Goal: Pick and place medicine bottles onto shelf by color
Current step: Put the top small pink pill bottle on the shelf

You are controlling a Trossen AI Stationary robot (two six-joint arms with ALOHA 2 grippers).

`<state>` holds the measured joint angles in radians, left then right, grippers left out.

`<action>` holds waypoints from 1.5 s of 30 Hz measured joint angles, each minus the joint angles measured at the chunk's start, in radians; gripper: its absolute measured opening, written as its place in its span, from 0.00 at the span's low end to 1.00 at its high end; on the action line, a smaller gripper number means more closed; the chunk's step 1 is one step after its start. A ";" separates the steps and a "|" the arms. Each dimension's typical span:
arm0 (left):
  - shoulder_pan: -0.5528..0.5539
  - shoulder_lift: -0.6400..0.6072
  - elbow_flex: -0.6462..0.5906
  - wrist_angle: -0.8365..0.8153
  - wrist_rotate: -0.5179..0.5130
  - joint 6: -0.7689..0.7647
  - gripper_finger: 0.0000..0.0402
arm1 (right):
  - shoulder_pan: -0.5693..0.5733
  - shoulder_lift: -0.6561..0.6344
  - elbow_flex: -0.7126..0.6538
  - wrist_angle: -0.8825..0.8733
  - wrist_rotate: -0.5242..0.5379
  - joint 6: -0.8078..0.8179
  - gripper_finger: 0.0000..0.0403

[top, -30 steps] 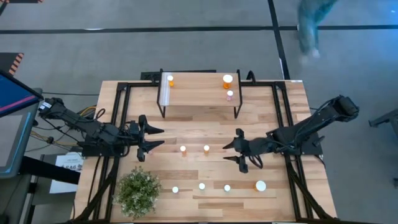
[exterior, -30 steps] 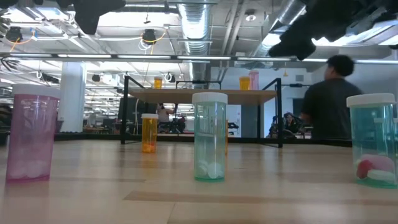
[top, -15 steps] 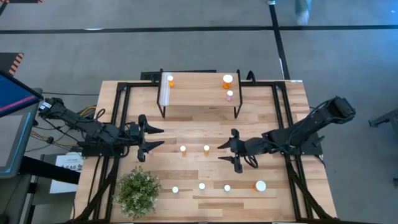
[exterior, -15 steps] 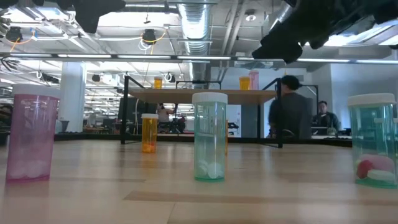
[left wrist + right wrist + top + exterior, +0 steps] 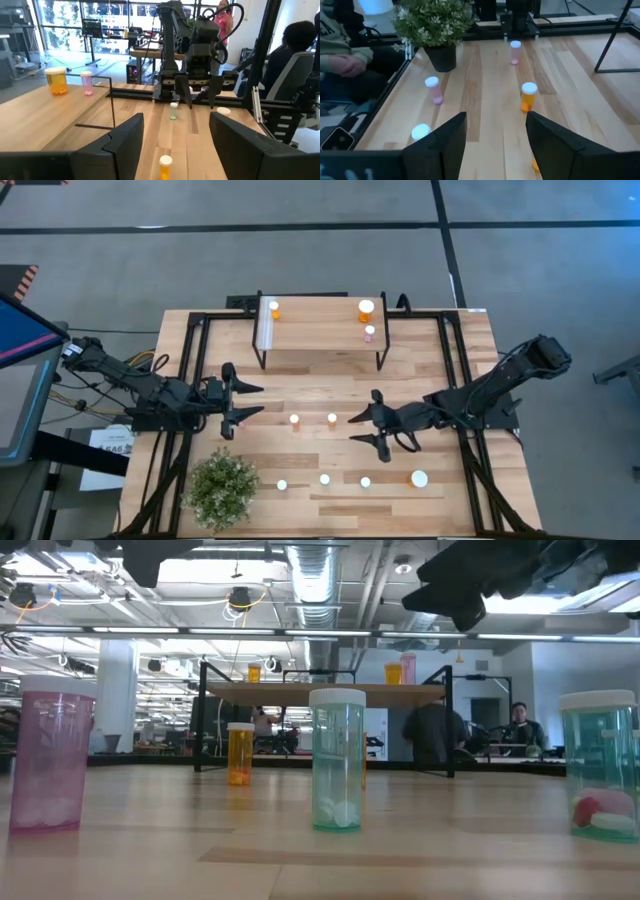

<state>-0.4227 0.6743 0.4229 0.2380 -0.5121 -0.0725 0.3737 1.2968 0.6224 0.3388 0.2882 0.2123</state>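
The shelf (image 5: pixel 320 330) stands at the table's far middle on thin black legs. It bears two orange bottles (image 5: pixel 274 309) (image 5: pixel 366 309) and a pink one (image 5: pixel 370 332). Two orange bottles (image 5: pixel 294 420) (image 5: pixel 332 419) stand upright mid-table between my grippers. Several more (image 5: pixel 324 479) stand in a row near the front edge, the largest at its right end (image 5: pixel 419 478). My left gripper (image 5: pixel 262 401) hovers open, left of the orange pair, pointing level toward the right. My right gripper (image 5: pixel 352 428) hovers open just right of the pair, pointing left and slightly down; an orange bottle (image 5: pixel 528 96) stands ahead of its fingers.
A potted green plant (image 5: pixel 222 488) stands at the front left corner. The black frame (image 5: pixel 190 370) runs along the table's sides. People sit in the room beyond the table (image 5: pixel 430 735). Bare wood lies between the shelf and the orange pair.
My right gripper has tipped a little upward, and its fingers have come slightly toward the table's left, nearer the two orange bottles mid-table. Its jaws stay open. A person has walked across the room behind the table.
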 joint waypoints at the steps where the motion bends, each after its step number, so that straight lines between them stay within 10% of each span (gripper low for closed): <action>1: 0.001 0.000 0.000 0.001 0.000 0.007 0.53 | 0.000 0.000 0.000 0.007 0.000 0.000 0.56; 35: 0.018 -0.001 0.002 -0.053 0.017 -0.155 0.53 | -0.055 -0.001 0.001 0.076 -0.055 -0.117 0.56; 45: 0.018 0.000 0.189 -0.546 -0.043 -0.329 0.53 | -0.056 -0.001 0.001 0.075 -0.077 -0.157 0.56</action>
<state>-0.4049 0.6738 0.6123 -0.3081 -0.5552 -0.4013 0.3172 1.2957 0.6231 0.4135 0.2111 0.0553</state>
